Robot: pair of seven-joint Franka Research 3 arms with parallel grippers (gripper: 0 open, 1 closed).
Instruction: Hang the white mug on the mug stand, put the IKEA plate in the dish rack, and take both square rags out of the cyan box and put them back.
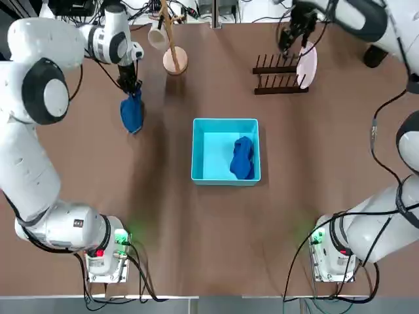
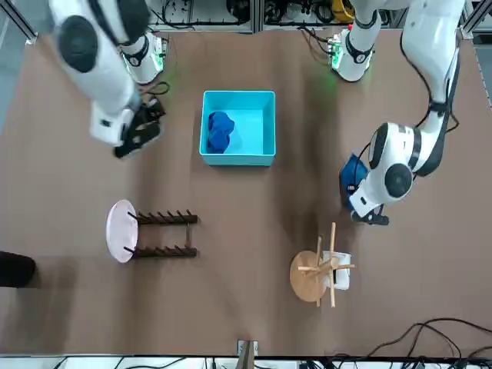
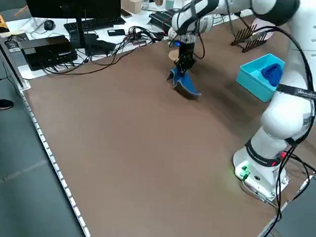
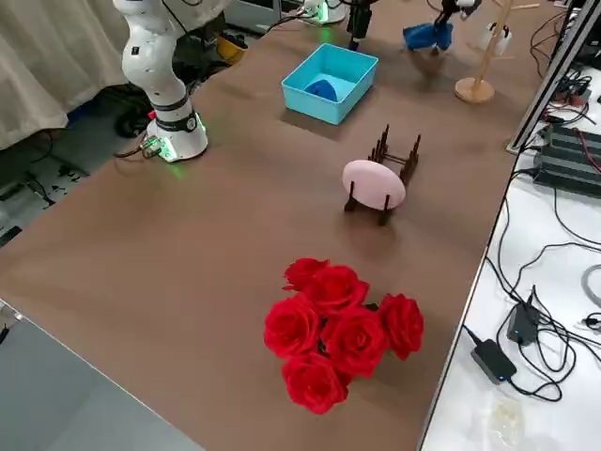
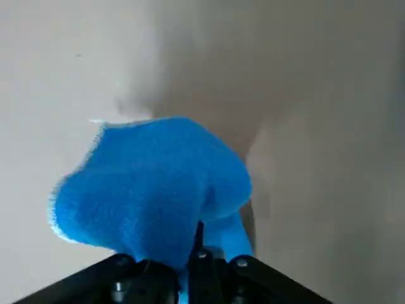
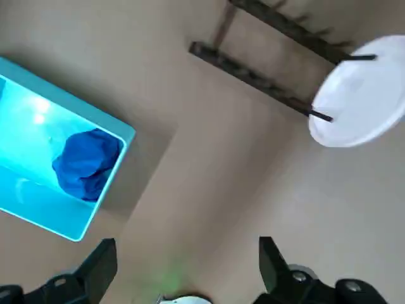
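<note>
Cyan box (image 1: 225,124): landmark, mid-table; one deep-blue rag (image 1: 242,157) lies inside it, bunched in the corner on the robot's right, near side.
Dish rack (image 1: 280,73): beyond the box, on the robot's right; IKEA plate (image 1: 306,67) stands on edge at its outer end. Step judged done.
Mug stand (image 1: 174,60): beyond the box, on the robot's left; white mug (image 1: 157,34) hangs on a peg. Step judged done.
Second rag (image 1: 131,111): outside the box, well to the robot's left of it, dangling from the left gripper with its lower edge at or just above the table.
Left gripper (image 1: 129,86): fingers clamped on the second rag's top fold.
Right gripper (image 2: 133,132): jaws wide apart, empty, hovering to the robot's right of the box, short of the rack.
Step in hand: taking rags out, first one out.
Next move (judgement): keep this rag in the left gripper; meanwhile reach with the right for the one in the box, pinching its raised fold clear of the wall.
</note>
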